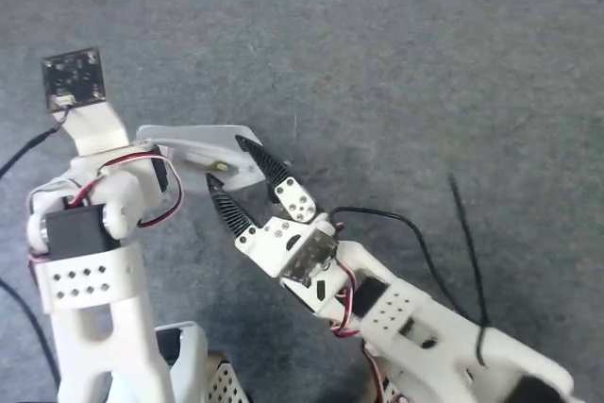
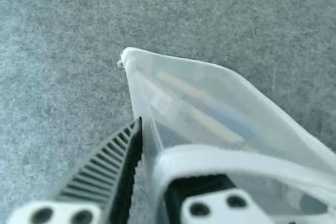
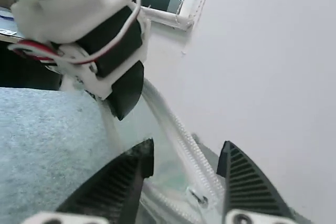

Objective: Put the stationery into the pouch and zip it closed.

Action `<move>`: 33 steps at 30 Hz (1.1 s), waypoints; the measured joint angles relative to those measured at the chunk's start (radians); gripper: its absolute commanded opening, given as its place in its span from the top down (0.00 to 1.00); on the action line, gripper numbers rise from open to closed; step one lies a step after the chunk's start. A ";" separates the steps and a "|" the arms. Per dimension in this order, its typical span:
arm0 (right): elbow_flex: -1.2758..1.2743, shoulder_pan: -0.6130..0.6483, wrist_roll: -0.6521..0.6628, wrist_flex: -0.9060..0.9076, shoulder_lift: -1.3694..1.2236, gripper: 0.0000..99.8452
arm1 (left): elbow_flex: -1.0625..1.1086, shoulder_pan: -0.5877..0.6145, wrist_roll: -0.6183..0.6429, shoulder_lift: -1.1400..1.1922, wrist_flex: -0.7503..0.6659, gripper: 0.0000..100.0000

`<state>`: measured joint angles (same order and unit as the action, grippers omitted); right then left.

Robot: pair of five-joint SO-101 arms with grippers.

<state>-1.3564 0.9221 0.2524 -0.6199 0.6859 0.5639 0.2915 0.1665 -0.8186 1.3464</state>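
The left tool [image 2: 151,148] is clamped on one end of the clear pouch [image 1: 193,143], steadying it over the table [image 1: 425,92] with the stationery [image 2: 202,109] inside. The right tool [image 1: 225,159] gapes astride the zipper edge [image 3: 184,135], seemingly placed to draw it closed.

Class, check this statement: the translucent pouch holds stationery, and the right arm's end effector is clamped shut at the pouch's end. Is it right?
Not quite. The right end effector is open, not clamped shut: the high view shows its fingers spread either side of the pouch end. The stationery is inside, as stated.
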 measured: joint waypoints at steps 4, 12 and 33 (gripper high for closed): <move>0.018 -0.023 -0.084 0.270 0.140 0.80 | 0.000 -0.002 0.000 0.000 0.000 0.99; 0.060 -0.048 -0.146 0.623 0.341 0.80 | 0.000 0.049 0.000 0.000 -0.009 0.99; 0.058 -0.002 -0.247 0.779 0.298 0.80 | 0.000 0.117 0.000 0.000 -0.021 0.99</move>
<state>-1.2981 0.9206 0.0054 0.1596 0.9835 0.5639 0.4081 0.1665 -0.8186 1.3249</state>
